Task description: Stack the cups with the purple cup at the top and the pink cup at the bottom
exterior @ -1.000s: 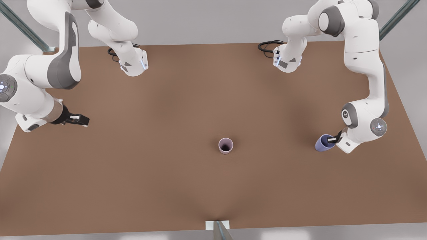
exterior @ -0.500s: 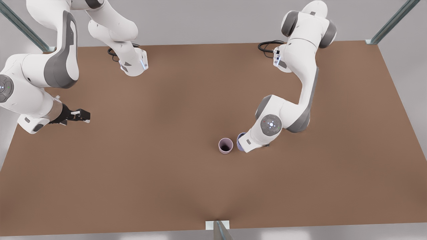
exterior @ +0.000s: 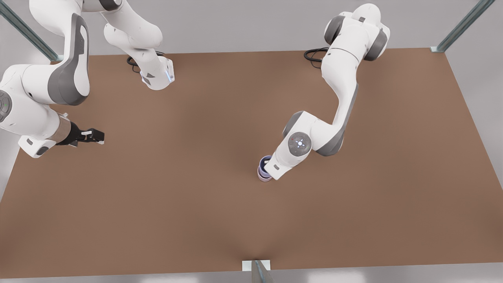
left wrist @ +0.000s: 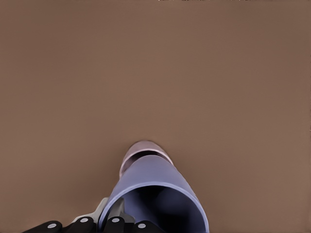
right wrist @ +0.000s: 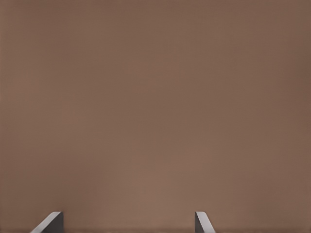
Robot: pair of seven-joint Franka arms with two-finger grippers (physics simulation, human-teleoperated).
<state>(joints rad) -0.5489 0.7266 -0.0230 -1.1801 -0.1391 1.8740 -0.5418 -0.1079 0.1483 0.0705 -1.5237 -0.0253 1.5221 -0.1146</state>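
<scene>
The pink cup (exterior: 262, 175) stands upright on the brown table (exterior: 196, 220), a little to the front view's right of centre. Directly over it is the purple cup (exterior: 266, 160), tilted, with its base at the pink cup's mouth; whether it sits inside I cannot tell. In the left wrist view my left gripper (left wrist: 109, 214) is shut on the purple cup (left wrist: 155, 187) at its rim wall, and the pink cup's rim (left wrist: 141, 148) peeks out beyond it. My right gripper (exterior: 94, 136) waits open above bare table at the front view's far left, its fingertips (right wrist: 53, 222) wide apart.
Both arm bases (exterior: 157, 76) stand at the table's far edge, with black cables (exterior: 314, 55) beside the one on the front view's right. A metal post (exterior: 257, 271) rises at the near edge. The left arm's wrist (exterior: 314, 137) hangs low beside the cups.
My left arm has carried the purple cup from the front view's right across to the pink cup, and it is now over it. The right gripper has barely shifted.
</scene>
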